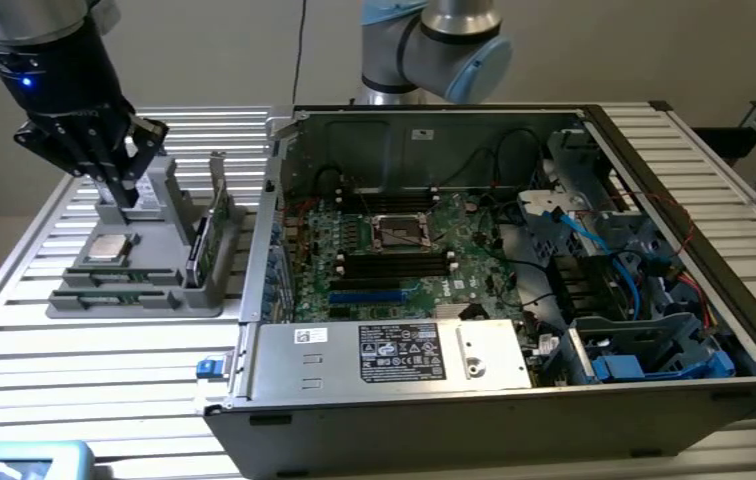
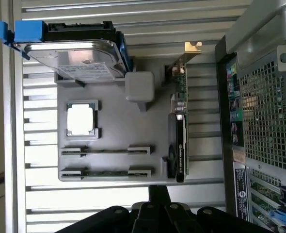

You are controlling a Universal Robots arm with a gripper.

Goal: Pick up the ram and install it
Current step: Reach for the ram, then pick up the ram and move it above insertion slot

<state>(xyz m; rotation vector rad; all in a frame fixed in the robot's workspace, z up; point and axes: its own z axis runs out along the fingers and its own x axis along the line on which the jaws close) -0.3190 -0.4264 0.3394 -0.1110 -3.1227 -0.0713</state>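
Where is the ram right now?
The ram sits on edge in the grey tray, at the exterior view's left of the open computer case, next to the silver processor chip.

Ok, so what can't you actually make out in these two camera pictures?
- The ram: wrist view, edge-on in the grey holder, so chips and label are hidden.
- The hard drive: exterior view, mostly behind the gripper.
- The motherboard slots: exterior view, too small to tell whether any are filled.
- The computer case: wrist view, cut off by the picture's edge.
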